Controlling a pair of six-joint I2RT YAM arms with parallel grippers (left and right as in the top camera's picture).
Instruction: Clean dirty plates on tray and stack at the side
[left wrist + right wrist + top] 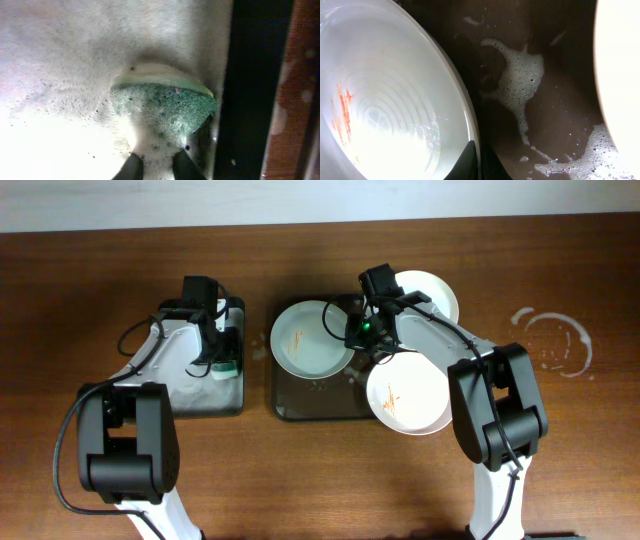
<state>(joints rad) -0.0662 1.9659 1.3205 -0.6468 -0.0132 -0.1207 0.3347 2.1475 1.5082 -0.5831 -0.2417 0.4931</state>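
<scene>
A white plate (305, 340) with orange smears lies on the left of the dark tray (300, 408). My right gripper (353, 330) is shut on its right rim. In the right wrist view the plate (385, 100) fills the left, with one finger of the gripper (477, 160) inside the rim and one outside. A second smeared plate (408, 393) overhangs the tray's right edge. A third plate lies behind it and shows at the right of the right wrist view (620, 75). My left gripper (157, 167) is shut on the foamy green sponge (165, 107).
The sponge (225, 367) sits in a narrow dark tub (190, 402) of foamy water left of the tray, near the tub's right wall (255, 90). White foam (520, 75) floats on the tray floor. A wet ring mark (555, 340) is on the table at the far right.
</scene>
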